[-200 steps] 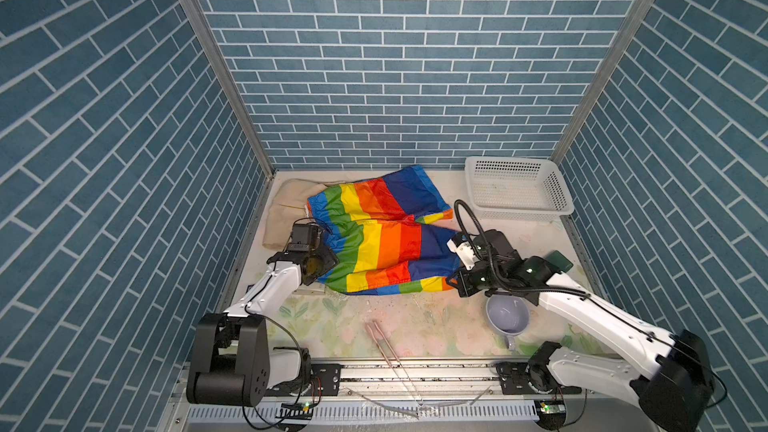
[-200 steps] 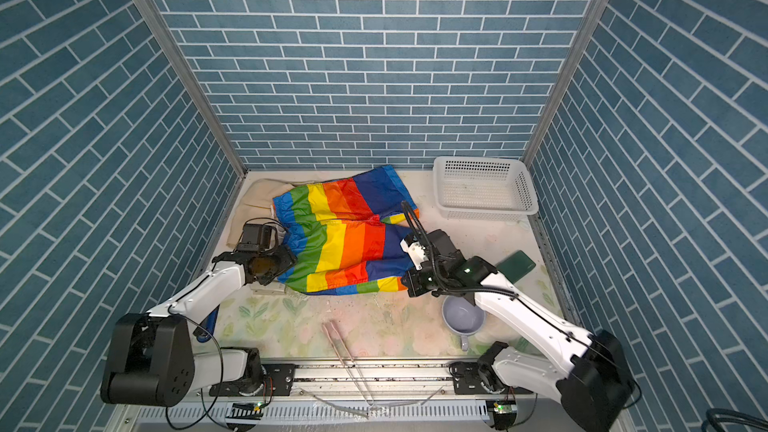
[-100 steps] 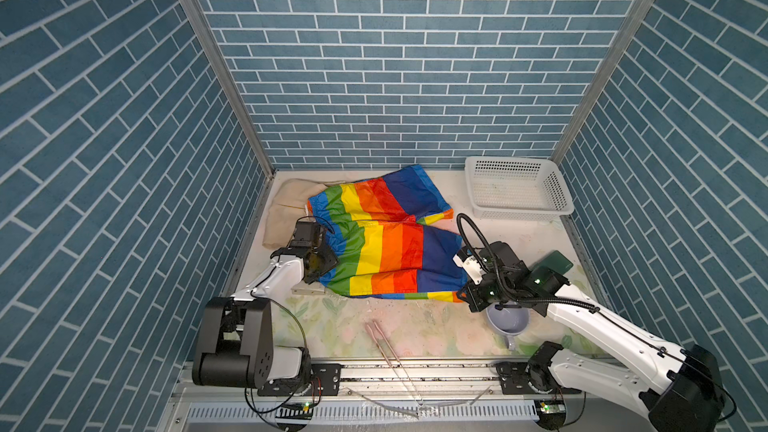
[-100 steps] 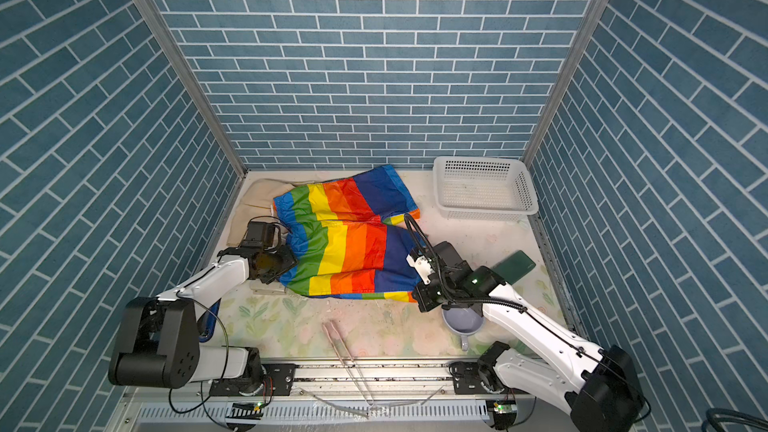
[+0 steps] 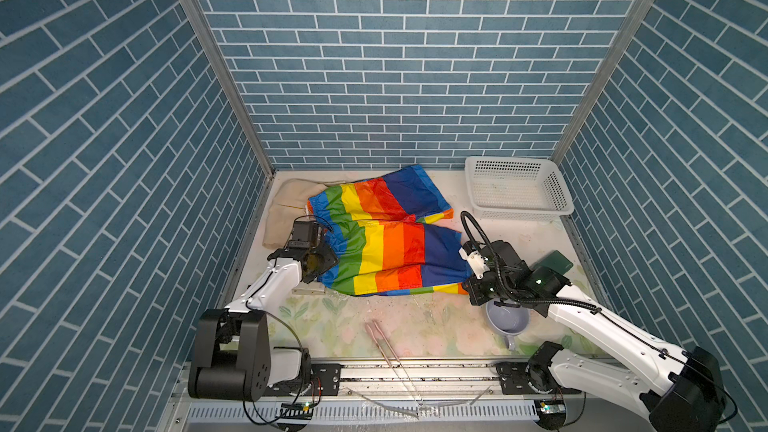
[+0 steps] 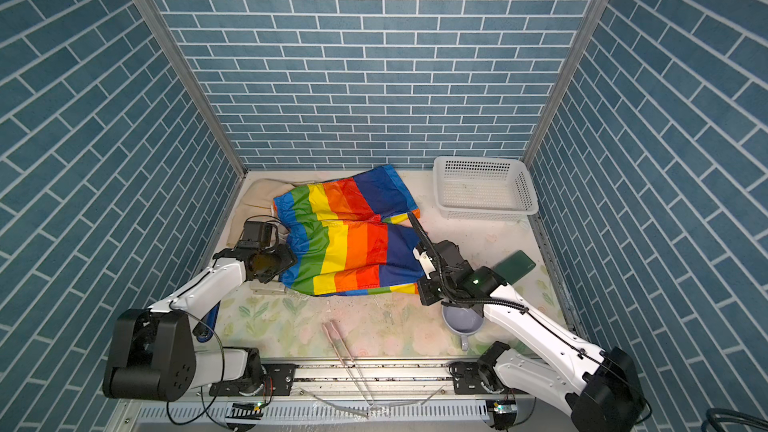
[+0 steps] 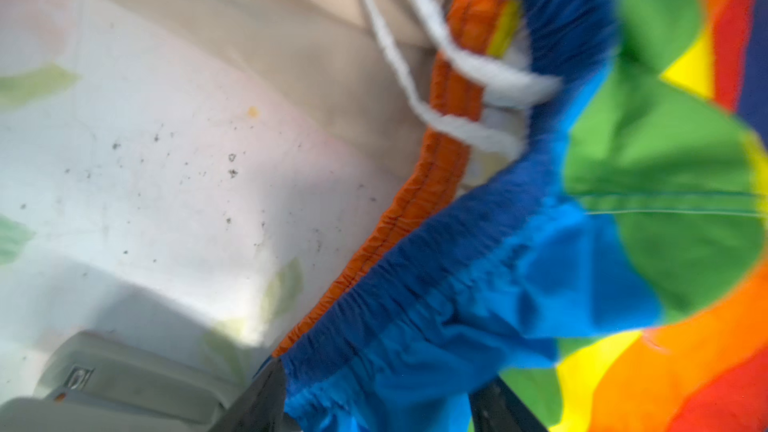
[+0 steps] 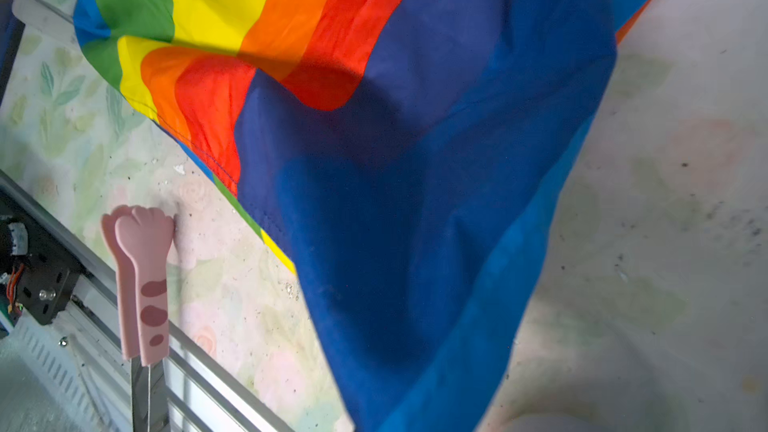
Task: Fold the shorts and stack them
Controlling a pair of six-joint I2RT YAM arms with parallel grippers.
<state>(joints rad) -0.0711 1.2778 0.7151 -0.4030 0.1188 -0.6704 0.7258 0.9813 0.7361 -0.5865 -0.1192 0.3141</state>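
The rainbow-striped shorts (image 5: 386, 251) lie spread across the middle of the table in both top views, partly covering the beige shorts (image 5: 286, 209) at the back left. My left gripper (image 5: 323, 263) sits at the blue waistband (image 7: 415, 305). In the left wrist view its fingers (image 7: 259, 401) stand wide apart, with bunched waistband between them and the white drawstring (image 7: 457, 76) beyond. My right gripper (image 5: 471, 284) is shut on the near leg's hem at the front right. In the right wrist view the blue cloth (image 8: 415, 222) runs down to the frame's bottom and hides the fingers.
A white perforated basket (image 5: 517, 189) stands at the back right. A lavender mug (image 5: 507, 320) sits under my right arm, with a dark green flat object (image 5: 555, 261) behind it. Pink cat-paw tongs (image 5: 380, 338) lie at the front, and a pale flat device (image 5: 307, 290) lies by my left gripper.
My right gripper has pulled the near leg's hem toward the front right, drawing that leg out flatter. My left gripper has stayed at the waistband.
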